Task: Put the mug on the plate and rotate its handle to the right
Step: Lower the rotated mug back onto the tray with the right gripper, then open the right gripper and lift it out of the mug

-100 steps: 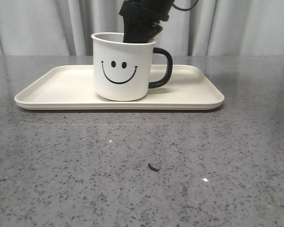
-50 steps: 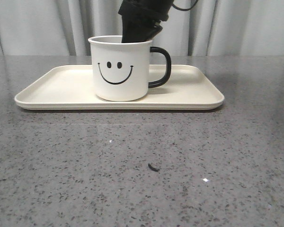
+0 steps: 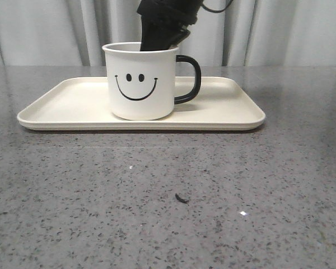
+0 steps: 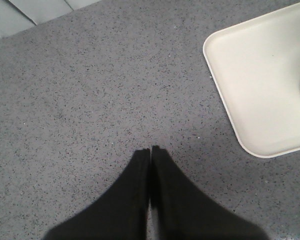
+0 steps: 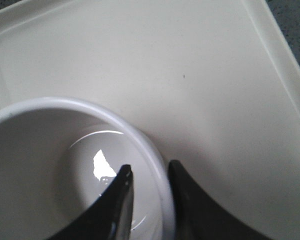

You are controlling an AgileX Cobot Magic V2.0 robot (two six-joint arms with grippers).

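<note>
The white mug (image 3: 140, 84) with the black smiley stands upright on the cream plate (image 3: 61, 106), a little left of the plate's middle. Its black handle (image 3: 193, 78) points right. My right gripper (image 5: 149, 172) comes down from above and straddles the rear wall of the mug (image 5: 50, 150), one finger inside the cup and one outside against the rim, open around that wall. In the front view only its black body (image 3: 162, 28) shows above the cup. My left gripper (image 4: 151, 150) is shut and empty over bare tabletop, beside a corner of the plate (image 4: 260, 85).
The grey speckled tabletop (image 3: 157, 224) stretches in front of the plate, with a small dark scrap (image 3: 181, 198) lying on it. Pale curtains (image 3: 45, 33) hang behind the table's far edge.
The mug went from tilted to upright and shifted slightly left on the plate, with the right gripper moving along with it. The handle stays pointing right.
</note>
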